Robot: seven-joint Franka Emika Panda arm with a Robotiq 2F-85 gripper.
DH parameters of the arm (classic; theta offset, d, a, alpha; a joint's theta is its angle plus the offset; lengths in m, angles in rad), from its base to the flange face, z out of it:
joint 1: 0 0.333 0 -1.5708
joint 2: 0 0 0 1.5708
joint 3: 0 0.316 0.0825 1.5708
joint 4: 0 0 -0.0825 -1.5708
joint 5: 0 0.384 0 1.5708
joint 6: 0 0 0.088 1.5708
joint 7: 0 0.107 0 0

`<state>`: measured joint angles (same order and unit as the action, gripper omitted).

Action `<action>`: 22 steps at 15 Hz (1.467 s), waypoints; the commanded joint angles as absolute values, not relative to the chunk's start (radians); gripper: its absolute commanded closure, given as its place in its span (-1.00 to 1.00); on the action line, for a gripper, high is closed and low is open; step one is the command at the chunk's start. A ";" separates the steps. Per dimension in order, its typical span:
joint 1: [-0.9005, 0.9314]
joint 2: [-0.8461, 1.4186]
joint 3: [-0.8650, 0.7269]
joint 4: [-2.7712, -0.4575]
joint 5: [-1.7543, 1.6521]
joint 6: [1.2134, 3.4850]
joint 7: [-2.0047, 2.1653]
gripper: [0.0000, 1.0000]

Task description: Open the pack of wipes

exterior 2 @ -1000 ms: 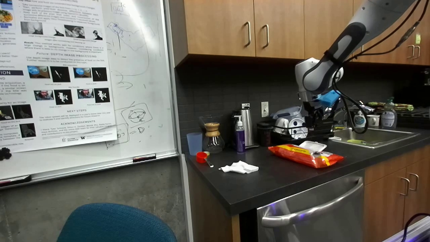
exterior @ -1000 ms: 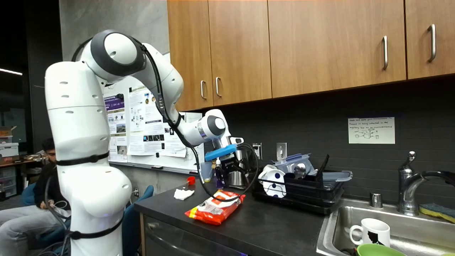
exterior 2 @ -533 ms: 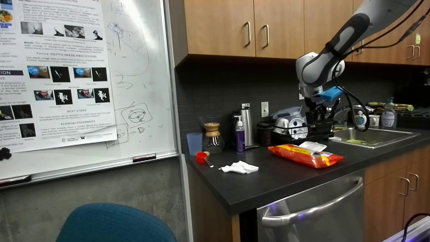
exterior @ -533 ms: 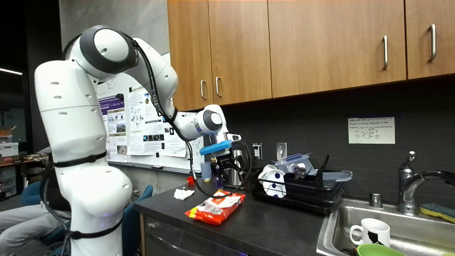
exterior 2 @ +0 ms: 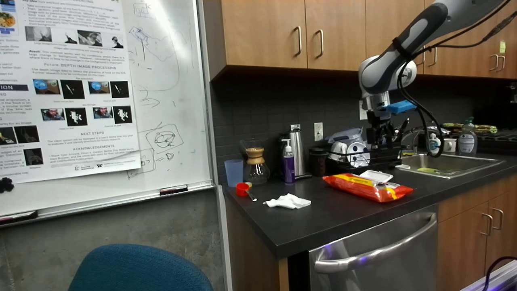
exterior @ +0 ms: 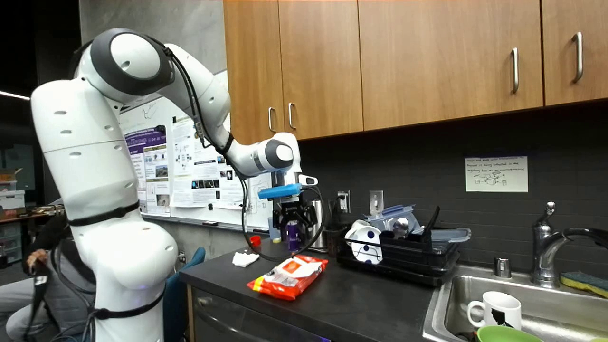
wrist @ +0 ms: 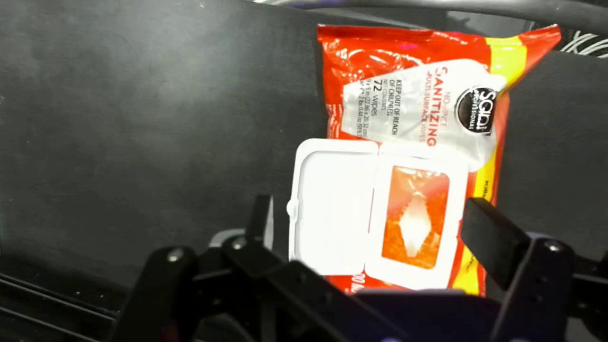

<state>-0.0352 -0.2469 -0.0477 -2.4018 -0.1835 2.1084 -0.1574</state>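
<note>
The pack of wipes (wrist: 408, 104) is an orange-red packet lying flat on the dark counter. It also shows in both exterior views (exterior: 289, 281) (exterior 2: 355, 186). Its white hinged lid (wrist: 335, 213) stands open, folded back to the left in the wrist view. Beside it, the white frame surrounds orange film with a pale diamond-shaped gap (wrist: 415, 225). My gripper (wrist: 370, 221) is open and empty, its two black fingers wide apart. It points down above the counter near the pack, apart from it, in both exterior views (exterior: 294, 221) (exterior 2: 381, 141).
A black dish rack (exterior: 399, 256) stands beside the pack. A purple pump bottle (exterior 2: 289, 163), steel flask (exterior 2: 298, 153), glass carafe (exterior 2: 256, 169), red scoop (exterior 2: 242, 189) and crumpled white wipe (exterior 2: 287, 201) are on the counter. A sink (exterior: 451, 304) lies beyond the rack. Cabinets (exterior: 318, 66) hang above.
My gripper has risen a little and turned from tilted to pointing nearly straight down. The arm has drawn back and up. The pack and its open lid look unmoved.
</note>
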 commanded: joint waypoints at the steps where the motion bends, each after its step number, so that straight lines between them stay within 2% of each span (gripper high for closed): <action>1: -0.027 -0.305 -0.056 -2.429 -0.130 2.076 -0.189 -1.00; 16: -0.025 -0.478 -0.089 -2.502 -0.010 2.019 -0.192 -1.00; 22: -0.034 -0.465 -0.082 -2.495 -0.035 2.028 -0.173 -1.00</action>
